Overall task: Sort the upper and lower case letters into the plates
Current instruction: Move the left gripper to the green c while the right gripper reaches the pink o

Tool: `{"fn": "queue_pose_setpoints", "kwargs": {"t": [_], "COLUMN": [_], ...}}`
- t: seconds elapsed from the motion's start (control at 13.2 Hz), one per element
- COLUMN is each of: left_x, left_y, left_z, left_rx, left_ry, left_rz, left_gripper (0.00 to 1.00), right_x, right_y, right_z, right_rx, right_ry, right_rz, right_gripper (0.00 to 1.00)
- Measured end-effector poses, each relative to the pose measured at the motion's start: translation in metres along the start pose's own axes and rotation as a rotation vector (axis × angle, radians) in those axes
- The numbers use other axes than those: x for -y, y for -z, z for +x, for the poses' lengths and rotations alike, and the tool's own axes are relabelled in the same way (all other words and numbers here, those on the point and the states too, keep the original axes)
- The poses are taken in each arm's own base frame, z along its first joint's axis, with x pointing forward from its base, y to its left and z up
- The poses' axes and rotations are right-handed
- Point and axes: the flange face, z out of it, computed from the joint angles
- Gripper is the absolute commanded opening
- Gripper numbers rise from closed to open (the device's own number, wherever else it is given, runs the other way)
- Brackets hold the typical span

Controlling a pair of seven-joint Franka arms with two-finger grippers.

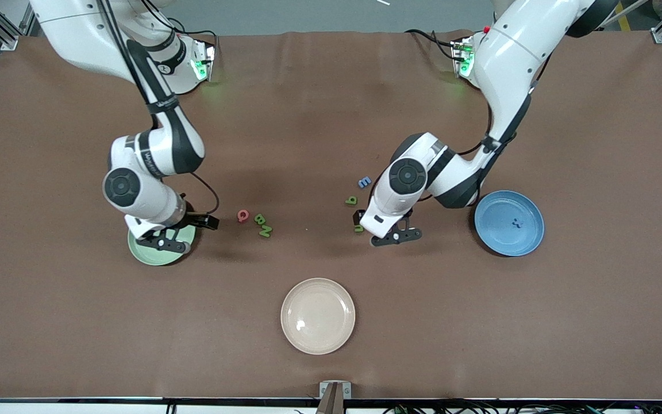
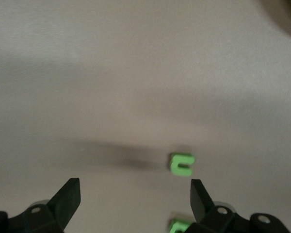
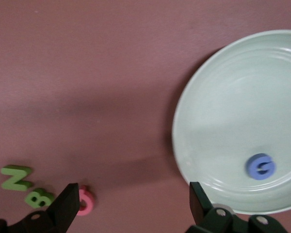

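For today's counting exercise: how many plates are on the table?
3: mint green plate toward the right arm's end, blue plate toward the left arm's end, cream plate nearest the front camera.

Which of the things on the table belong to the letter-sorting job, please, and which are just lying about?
Job: mint green plate holding a blue G; blue plate; loose letters: pink Q, green B, green N, green c, another green letter, a blue letter.
Lying about: cream plate.

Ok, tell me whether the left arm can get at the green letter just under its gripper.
Probably yes: the left gripper hangs open over bare table, and the small green letter lies flat with another green letter close by.
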Motion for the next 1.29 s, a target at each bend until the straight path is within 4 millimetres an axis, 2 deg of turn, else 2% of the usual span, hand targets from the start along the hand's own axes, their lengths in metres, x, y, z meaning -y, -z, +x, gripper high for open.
{"fn": "queue_pose_setpoints", "kwargs": {"t": [0.3, 0.45, 0.61, 0.83, 1.06, 1.29], "left_x": [-0.036, -0.046, -0.046, -0.044, -0.044, -0.044], "left_y": [-0.023, -0.032, -0.04, -0.049, -0.05, -0.049], "left_z": [-0.005, -0.009, -0.01, -0.01, -0.01, -0.009], "left_rx": [-0.049, -0.049, -0.041, -0.034, -0.033, -0.033], "left_ry": [0.018, 0.015, 0.014, 0.015, 0.016, 0.016], "left_rz": [0.025, 0.026, 0.031, 0.039, 0.039, 0.039], "left_gripper": [1.0, 0.97, 0.83, 0.65, 0.54, 0.41], "right_x": [0.021, 0.031, 0.04, 0.042, 0.055, 0.066], "right_y": [-0.028, -0.039, -0.054, -0.074, -0.077, -0.079], "right_z": [-0.013, -0.017, -0.024, -0.036, -0.047, -0.057], "right_rx": [-0.037, -0.051, -0.063, -0.068, -0.065, -0.063], "right_ry": [-0.052, -0.074, -0.087, -0.099, -0.106, -0.1], "right_rz": [0.009, 0.015, 0.018, 0.015, 0.013, 0.011], "right_gripper": [1.0, 0.97, 0.93, 0.83, 0.76, 0.76]}}
